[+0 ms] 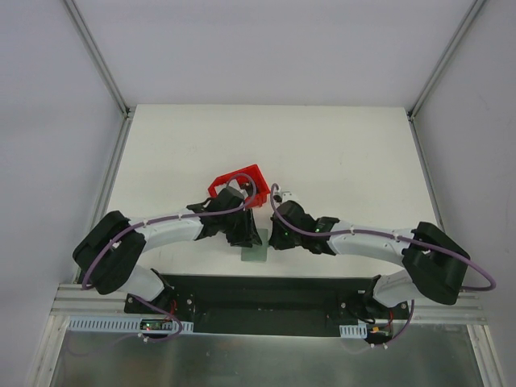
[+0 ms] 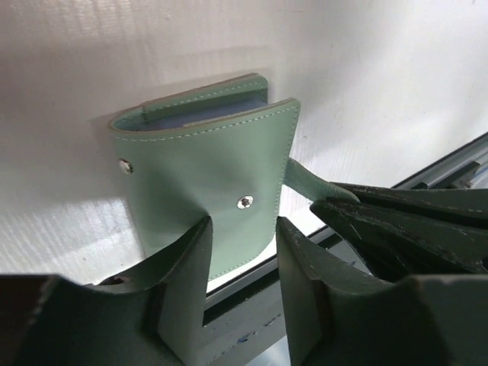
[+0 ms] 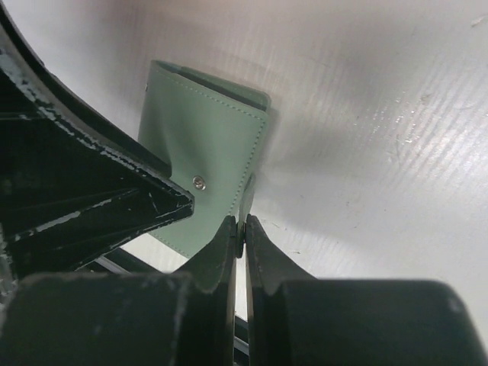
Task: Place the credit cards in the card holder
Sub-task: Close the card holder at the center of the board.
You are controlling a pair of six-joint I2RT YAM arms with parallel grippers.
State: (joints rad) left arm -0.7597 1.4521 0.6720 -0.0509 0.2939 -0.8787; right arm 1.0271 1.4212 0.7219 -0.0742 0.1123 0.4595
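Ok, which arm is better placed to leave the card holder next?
Right. The left gripper is open astride the edge of the card holder, near the red bin; the right gripper is shut on its strap, about to let go.

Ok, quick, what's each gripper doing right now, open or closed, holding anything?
Left gripper: open, jaws astride the lower edge of the card holder.
Right gripper: shut, pinching the card holder's strap.
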